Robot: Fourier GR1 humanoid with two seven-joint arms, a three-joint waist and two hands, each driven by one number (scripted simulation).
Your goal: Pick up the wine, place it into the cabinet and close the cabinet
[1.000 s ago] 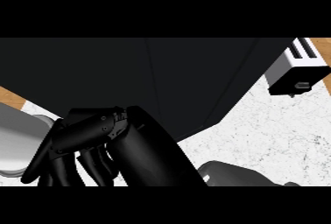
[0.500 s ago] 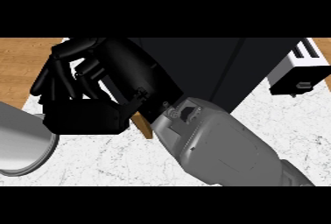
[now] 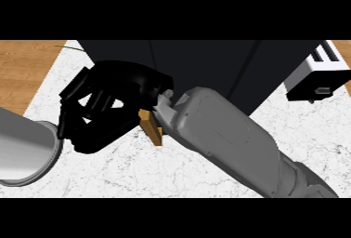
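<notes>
Grey forearm [image 3: 230, 142] is seen crossing the counter [image 3: 205, 179] from its near edge; right hand [image 3: 109, 109] is curled, contents cannot be told; wine isn't seen; black cabinet [image 3: 205, 65] sits at far edge, toaster [image 3: 319, 72] beside.

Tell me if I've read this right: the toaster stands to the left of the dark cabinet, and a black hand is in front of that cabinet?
Not quite. The head view shows the toaster to the right of the cabinet, not the left. The rest holds: the black right hand is in front of the cabinet, above the white counter.
</notes>
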